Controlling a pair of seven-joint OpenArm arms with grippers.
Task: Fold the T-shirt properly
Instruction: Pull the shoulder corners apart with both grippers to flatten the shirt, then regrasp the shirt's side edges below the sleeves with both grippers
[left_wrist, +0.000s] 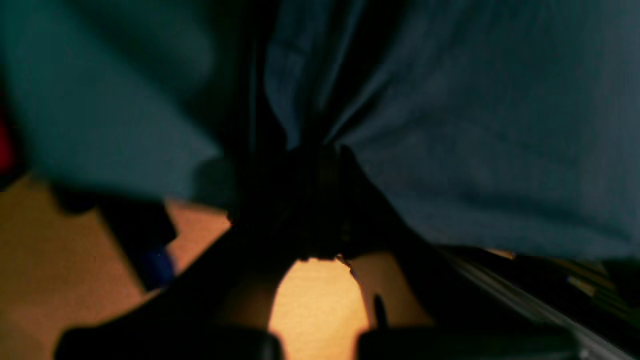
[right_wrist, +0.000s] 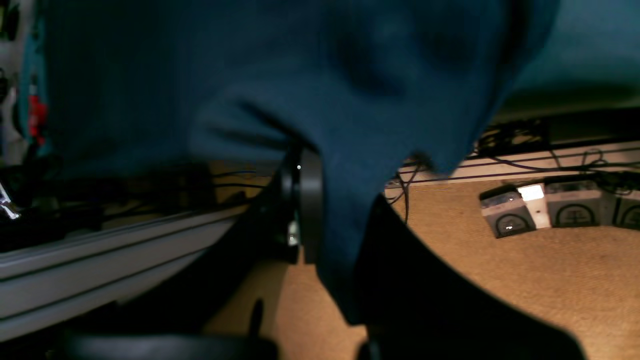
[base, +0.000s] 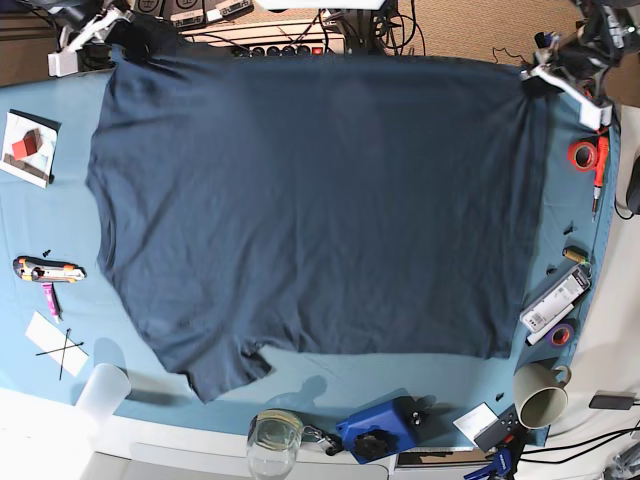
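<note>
At the far edge of the table, as I see it from the base view, both of my arms are moving, holding the T-shirt's (base: 310, 210) two upper corners: the right gripper (base: 125, 42) at the corner on the left of that view, the left gripper (base: 535, 75) at the corner on its right. The T-shirt is spread out, its far edge held up and stretched between them over the teal tablecloth (base: 400, 385), covering most of the table, with one sleeve (base: 225, 370) reaching toward the near edge. Through the left wrist camera I see dark cloth gathered into radiating folds that converge on the closed jaws, so the left gripper (left_wrist: 320, 165) is pinching the T-shirt (left_wrist: 475, 125). Through the right wrist camera a fold of the T-shirt (right_wrist: 345, 120) runs down between the fingers (right_wrist: 310, 200), so the right gripper (right_wrist: 332, 215) is clamped on it too, with the cloth draped above and ahead of the jaws.
</note>
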